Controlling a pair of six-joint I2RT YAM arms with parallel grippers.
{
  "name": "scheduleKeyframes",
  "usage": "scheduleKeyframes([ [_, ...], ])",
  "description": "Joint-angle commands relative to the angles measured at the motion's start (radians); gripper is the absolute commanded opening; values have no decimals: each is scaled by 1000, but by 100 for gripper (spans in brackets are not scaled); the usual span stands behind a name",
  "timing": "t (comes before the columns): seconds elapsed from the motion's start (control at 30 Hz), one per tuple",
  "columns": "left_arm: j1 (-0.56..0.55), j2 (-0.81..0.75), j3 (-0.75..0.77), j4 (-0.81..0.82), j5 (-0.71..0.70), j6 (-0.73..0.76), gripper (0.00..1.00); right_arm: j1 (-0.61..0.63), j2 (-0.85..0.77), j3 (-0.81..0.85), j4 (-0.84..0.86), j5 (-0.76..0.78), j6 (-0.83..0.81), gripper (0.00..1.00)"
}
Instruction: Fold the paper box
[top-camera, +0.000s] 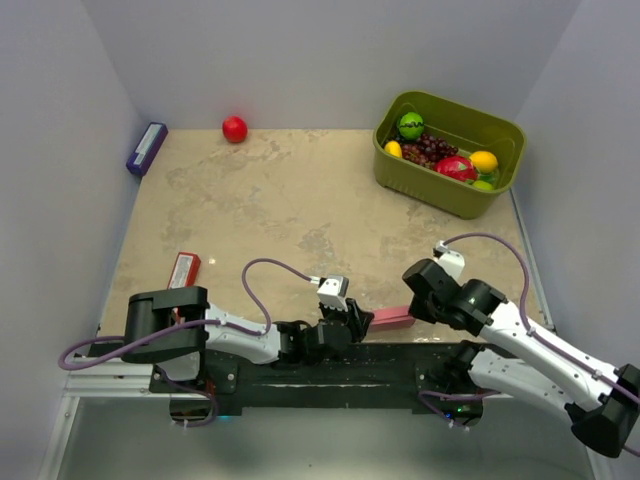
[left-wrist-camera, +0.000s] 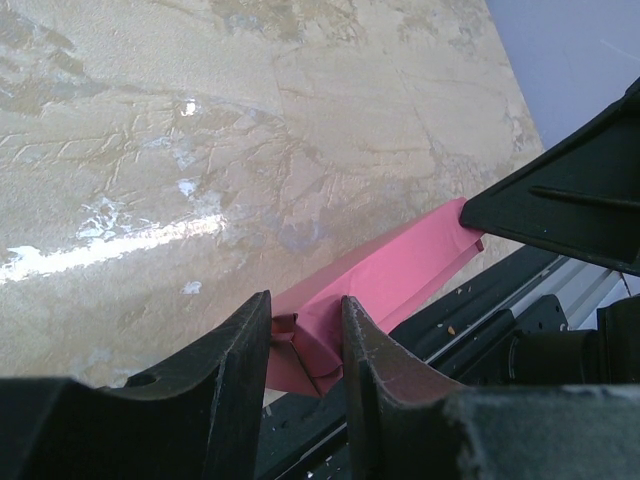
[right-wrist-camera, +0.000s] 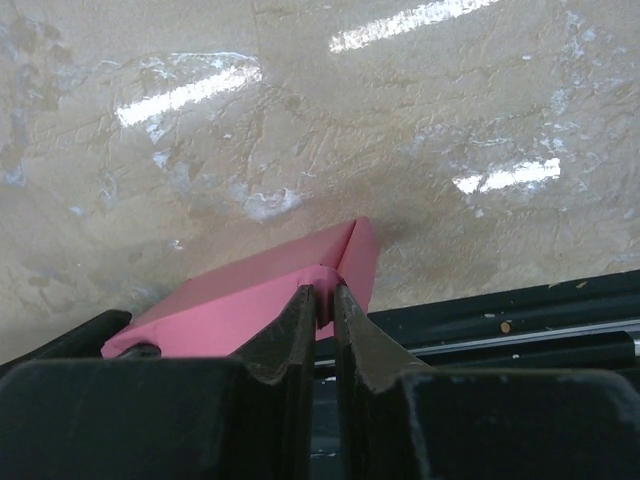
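The pink paper box (top-camera: 392, 318) lies partly folded at the table's near edge, stretched between my two grippers. My left gripper (top-camera: 355, 322) holds its left end: in the left wrist view the crumpled end of the paper box (left-wrist-camera: 400, 270) sits pinched between the fingers of the left gripper (left-wrist-camera: 305, 312). My right gripper (top-camera: 412, 300) is at the other end. In the right wrist view the right gripper (right-wrist-camera: 323, 290) is almost closed, with a thin flap of the paper box (right-wrist-camera: 250, 290) caught in the narrow gap between its fingers.
A green basket (top-camera: 455, 205) of fruit stands at the back right. A red ball (top-camera: 234, 129) and a purple box (top-camera: 146, 148) lie at the back left. A red flat packet (top-camera: 183, 270) lies near the left arm. A black rail (top-camera: 330, 365) runs along the near edge.
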Motion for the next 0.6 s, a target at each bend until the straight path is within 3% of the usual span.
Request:
scheduleKeyframes([
  [0.0,-26,99,-120,-501,167,106,17,6,53,30,-68,-75,-33,12],
  [0.4,-7,82,-147,-447,207,167,15,9,156,103,-157,-61,-106,20],
  [0.57,-6,69,-148,-431,198,206,14,11,119,111,-168,-40,-94,40],
])
